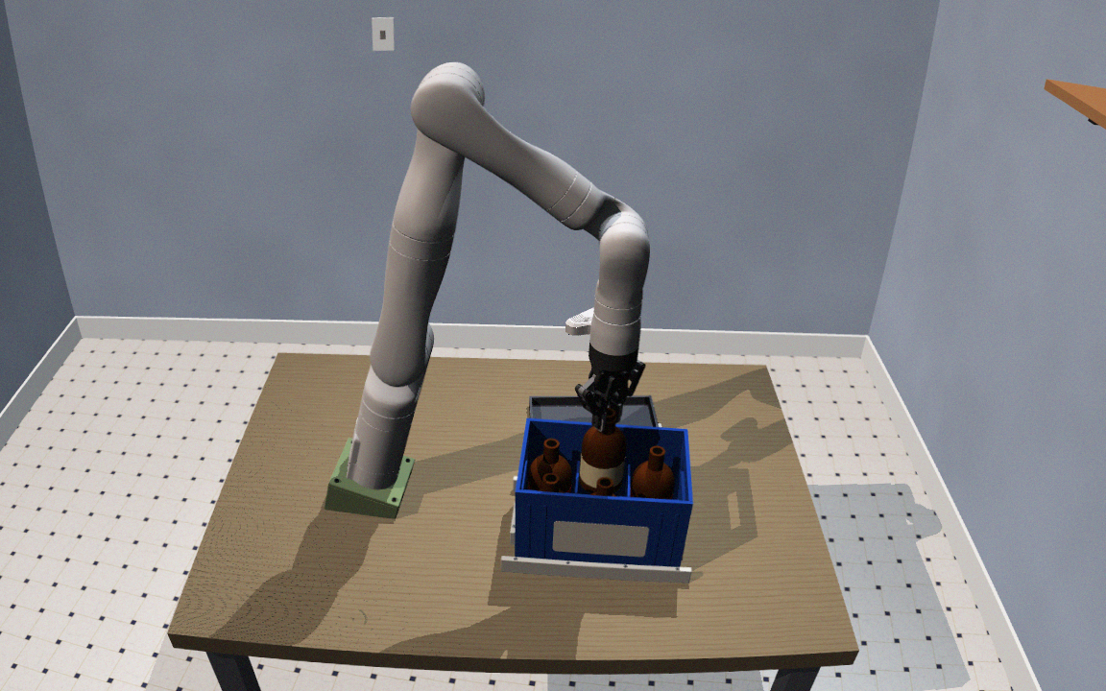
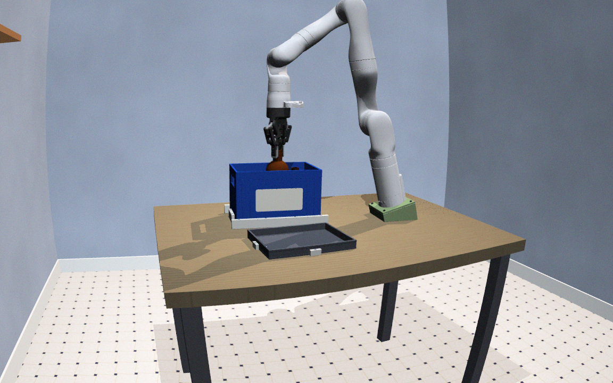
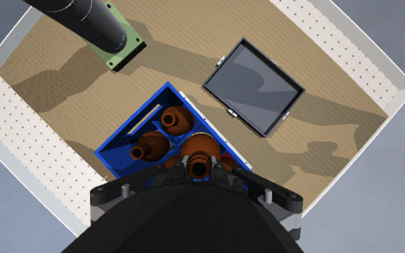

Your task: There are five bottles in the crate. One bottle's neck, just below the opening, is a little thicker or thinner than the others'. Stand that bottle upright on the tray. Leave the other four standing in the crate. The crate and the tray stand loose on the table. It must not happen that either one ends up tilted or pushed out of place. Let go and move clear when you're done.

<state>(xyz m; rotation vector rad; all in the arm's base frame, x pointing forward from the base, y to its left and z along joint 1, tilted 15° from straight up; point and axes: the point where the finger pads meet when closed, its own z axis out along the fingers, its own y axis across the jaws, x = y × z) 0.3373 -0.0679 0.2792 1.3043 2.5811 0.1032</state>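
My gripper (image 1: 604, 421) (image 2: 277, 152) (image 3: 200, 162) is shut on the neck of a brown bottle (image 1: 602, 452) (image 2: 277, 165) (image 3: 200, 143). It holds the bottle upright, raised above the others, its lower part still inside the blue crate (image 1: 531, 533) (image 2: 242, 200) (image 3: 131, 117). The top view shows the other bottles in the crate: back left (image 1: 551, 466), front left (image 1: 550, 482), front middle (image 1: 603, 486) and right (image 1: 653, 476). Neck differences are too small to tell. The dark tray (image 1: 553, 413) (image 2: 289, 252) (image 3: 245, 102) is empty; the crate's floor is mostly hidden.
White strips (image 1: 595, 568) (image 2: 278, 222) (image 3: 214, 129) edge the crate on the wooden table. The crate wall stands between the held bottle and the tray. Small white blocks touch the tray's sides. The arm's green base (image 1: 368, 498) (image 2: 402, 213) (image 3: 132, 42) stands to one side.
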